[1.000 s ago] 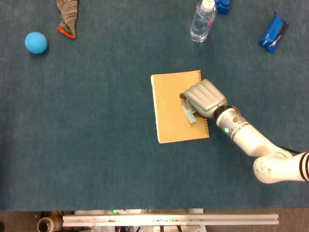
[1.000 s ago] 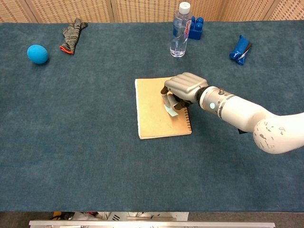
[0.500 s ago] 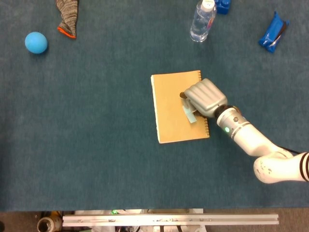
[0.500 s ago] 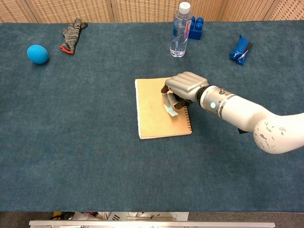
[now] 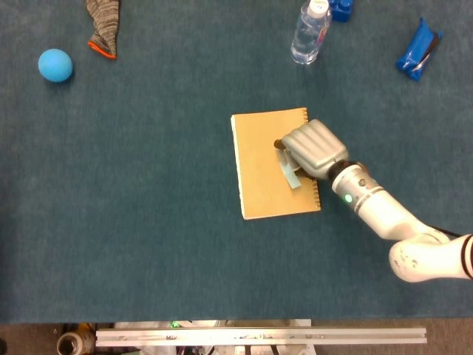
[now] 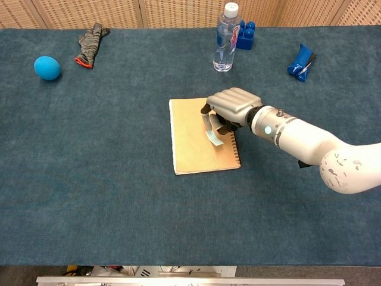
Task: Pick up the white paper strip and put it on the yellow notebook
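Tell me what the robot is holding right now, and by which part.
The right hand holds the white paper strip by its upper end, its lower end hanging over the yellow notebook. No left hand shows.

The white paper strip [image 6: 212,133] hangs tilted over the flat yellow notebook [image 6: 193,140], its lower end touching it.

A notebook [image 5: 270,164] lies flat near the middle of the table [image 5: 148,222]. The right hand [image 5: 312,149] sits over the notebook's right side, with a paper strip [image 5: 290,171] beneath its fingers, over the cover. Behind the notebook stands a bottle [image 5: 309,32], a block [image 5: 341,8] just behind it. A pouch [image 5: 417,50] lies far right; a ball [image 5: 55,65] and glove [image 5: 103,26] far left.
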`<state>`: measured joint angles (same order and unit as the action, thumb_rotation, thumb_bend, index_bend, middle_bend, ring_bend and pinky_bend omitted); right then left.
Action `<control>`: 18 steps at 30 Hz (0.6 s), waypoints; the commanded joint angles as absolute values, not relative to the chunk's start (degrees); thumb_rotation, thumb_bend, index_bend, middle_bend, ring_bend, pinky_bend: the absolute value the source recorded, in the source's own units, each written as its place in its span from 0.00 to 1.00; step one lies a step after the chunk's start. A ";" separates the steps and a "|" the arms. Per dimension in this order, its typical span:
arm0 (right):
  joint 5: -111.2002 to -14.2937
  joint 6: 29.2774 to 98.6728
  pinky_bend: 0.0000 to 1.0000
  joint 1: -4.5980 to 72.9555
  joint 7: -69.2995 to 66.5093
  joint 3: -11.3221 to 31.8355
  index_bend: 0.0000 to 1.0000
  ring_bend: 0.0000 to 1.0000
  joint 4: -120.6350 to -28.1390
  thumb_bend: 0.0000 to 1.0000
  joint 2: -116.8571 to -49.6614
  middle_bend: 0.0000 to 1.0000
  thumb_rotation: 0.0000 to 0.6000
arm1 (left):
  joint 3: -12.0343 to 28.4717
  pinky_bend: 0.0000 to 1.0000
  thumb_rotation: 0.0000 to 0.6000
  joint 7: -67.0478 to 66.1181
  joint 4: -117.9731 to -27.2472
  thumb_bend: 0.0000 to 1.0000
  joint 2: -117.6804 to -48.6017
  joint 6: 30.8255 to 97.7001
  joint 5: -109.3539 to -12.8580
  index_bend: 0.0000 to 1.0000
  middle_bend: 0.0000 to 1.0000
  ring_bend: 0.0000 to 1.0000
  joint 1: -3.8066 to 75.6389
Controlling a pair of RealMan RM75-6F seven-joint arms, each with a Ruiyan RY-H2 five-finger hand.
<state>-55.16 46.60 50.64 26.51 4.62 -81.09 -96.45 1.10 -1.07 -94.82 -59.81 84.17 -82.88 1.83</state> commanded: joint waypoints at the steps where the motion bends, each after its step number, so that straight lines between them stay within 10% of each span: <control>1: -56.92 48.85 1.00 48.99 24.00 5.58 0.52 1.00 -83.96 0.72 -93.51 1.00 1.00 | 1.22 0.03 1.00 -0.97 -94.78 0.14 -59.86 84.16 -83.04 0.00 0.00 0.00 1.98; 8: -60.02 57.24 1.00 42.22 18.07 5.97 0.50 0.97 -90.67 0.47 -84.15 0.87 1.00 | 1.92 0.03 1.00 -0.08 -93.70 0.14 -60.79 84.66 -82.58 0.00 0.00 0.00 2.04; 18: -66.82 72.78 0.84 29.65 9.11 4.59 0.46 0.58 -94.03 0.41 -72.97 0.57 1.00 | 3.07 0.03 1.00 -0.62 -92.15 0.14 -62.90 84.09 -81.67 0.00 0.00 0.00 3.05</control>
<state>-64.68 69.28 32.85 11.72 5.15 -93.51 -75.02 2.99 -0.55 -92.22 -62.81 84.19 -81.74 2.96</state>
